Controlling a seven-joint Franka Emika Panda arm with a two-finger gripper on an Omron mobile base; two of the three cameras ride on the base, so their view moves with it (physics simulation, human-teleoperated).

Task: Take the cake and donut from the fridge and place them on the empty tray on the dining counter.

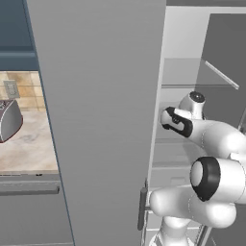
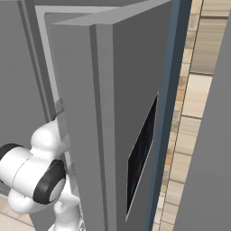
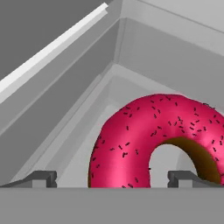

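The fridge [image 1: 101, 120] stands with its tall grey doors swung open, the black panel [image 2: 140, 155] on one door face, and the white arm reaching into the pale grey interior. To the left lies a beige kitchen tabletop [image 1: 29, 144] with a toaster [image 1: 8, 120] before a tan tiled wall [image 1: 26, 89]. Inside, the donut [image 3: 153, 140] rests on a grey shelf [image 3: 87, 144] near a corner. The tool [image 3: 113, 177] is spread, one fingertip on either side of the donut's near rim.
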